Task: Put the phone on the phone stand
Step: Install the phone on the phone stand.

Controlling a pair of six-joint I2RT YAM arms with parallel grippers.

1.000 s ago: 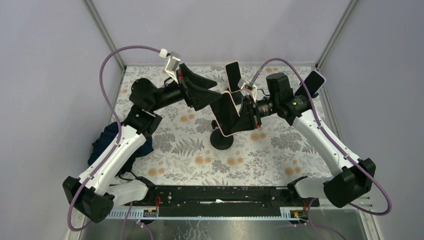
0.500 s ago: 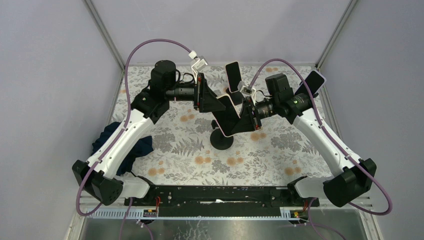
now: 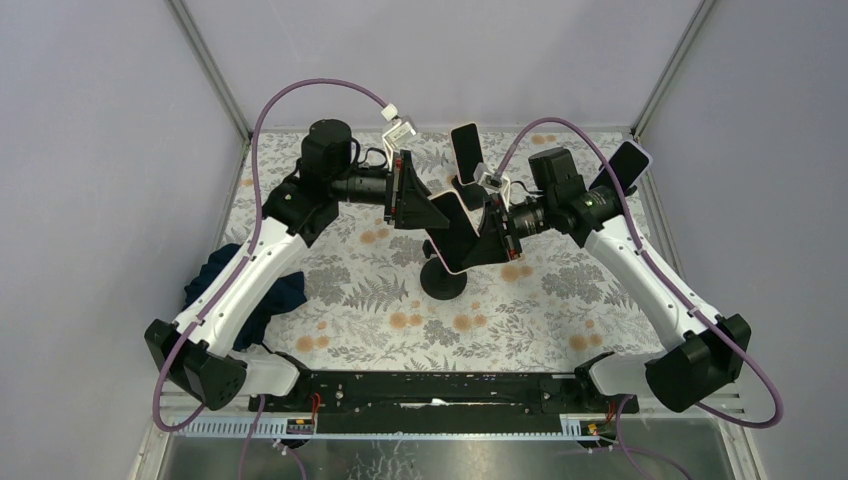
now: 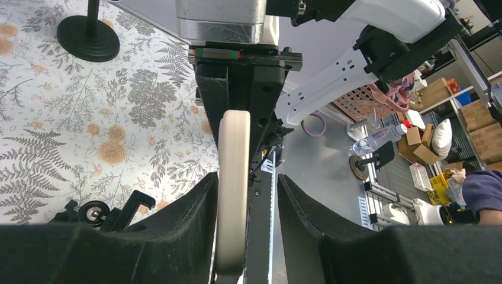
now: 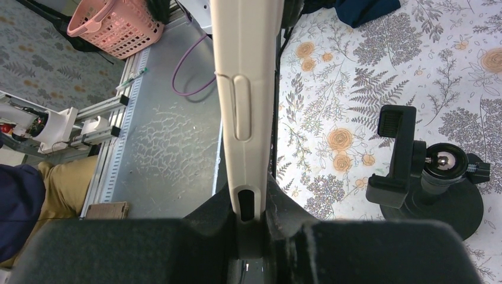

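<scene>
Upper end of phone (image 5: 243,89) off-frame

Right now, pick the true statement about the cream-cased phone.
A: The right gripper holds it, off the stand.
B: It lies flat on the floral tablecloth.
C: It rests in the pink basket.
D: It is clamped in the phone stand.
A: the phone stands edge-on in the right gripper, and the clamp of the phone stand holds nothing.

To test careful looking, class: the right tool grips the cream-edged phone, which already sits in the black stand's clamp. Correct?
No. The right tool grips the phone, but holds it in the air; the black stand has an empty clamp, as the right wrist view shows.
</scene>
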